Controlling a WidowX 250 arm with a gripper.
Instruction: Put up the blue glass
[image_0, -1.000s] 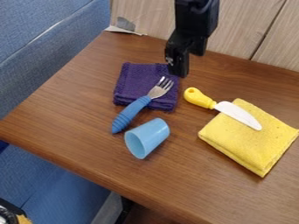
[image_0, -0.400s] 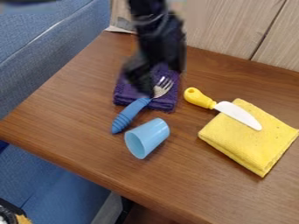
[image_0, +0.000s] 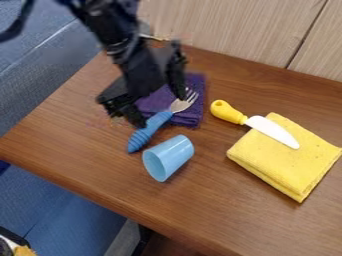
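Observation:
The black gripper (image_0: 160, 109) hangs over the fork and the left part of the purple cloth, above and a little left of the blue glass. Its two fingers are spread apart with nothing held between them. On the wooden table lies the light blue glass (image_0: 175, 151), tipped on its side with its mouth toward the lower left. The gripper and the glass are apart.
A fork with a blue handle (image_0: 148, 131) rests partly on the folded purple cloth (image_0: 190, 116). To the right, a yellow-handled knife (image_0: 270, 131) lies against a folded yellow cloth (image_0: 284, 160). The wooden table's front edge (image_0: 100, 199) runs below the glass.
From the table's back, the gripper has come down and to the left over the purple cloth, and its fingers now show spread. The glass, fork, knife and cloths have stayed put.

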